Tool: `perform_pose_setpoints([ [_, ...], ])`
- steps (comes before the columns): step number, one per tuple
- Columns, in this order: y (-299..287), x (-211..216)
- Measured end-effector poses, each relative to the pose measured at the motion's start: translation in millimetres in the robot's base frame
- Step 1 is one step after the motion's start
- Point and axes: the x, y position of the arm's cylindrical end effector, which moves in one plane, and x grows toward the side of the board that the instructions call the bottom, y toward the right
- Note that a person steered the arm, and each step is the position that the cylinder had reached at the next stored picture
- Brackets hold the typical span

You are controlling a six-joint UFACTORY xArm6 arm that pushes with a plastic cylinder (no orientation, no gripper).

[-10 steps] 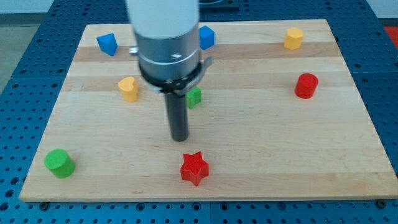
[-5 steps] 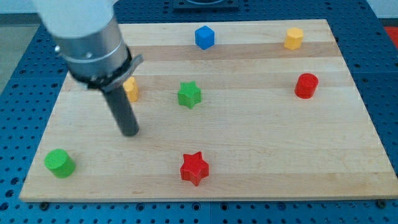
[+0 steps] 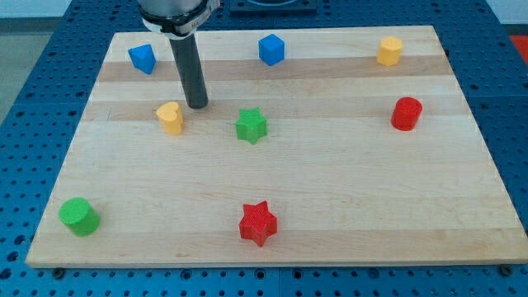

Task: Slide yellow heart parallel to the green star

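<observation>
The yellow heart point(image 3: 170, 118) lies on the wooden board point(image 3: 330, 173) at the view's left of centre. The green star point(image 3: 251, 125) lies to its right at about the same height in the view. My tip point(image 3: 197, 106) rests on the board just up and right of the yellow heart, between it and the green star, touching neither. The dark rod rises from the tip to the arm at the view's top.
A blue block point(image 3: 142, 58) sits at top left, a blue cube point(image 3: 271, 49) at top centre, a yellow block point(image 3: 390, 50) at top right. A red cylinder point(image 3: 406, 113) is at right, a red star point(image 3: 257, 222) at bottom centre, a green cylinder point(image 3: 79, 216) at bottom left.
The arm swung from the centre to the left, then up and right; my tip now stands up and right of the yellow heart. No block has visibly moved.
</observation>
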Motion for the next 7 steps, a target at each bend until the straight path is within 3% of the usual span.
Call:
perform_pose_setpoints([
  [2, -34, 14],
  [7, -54, 22],
])
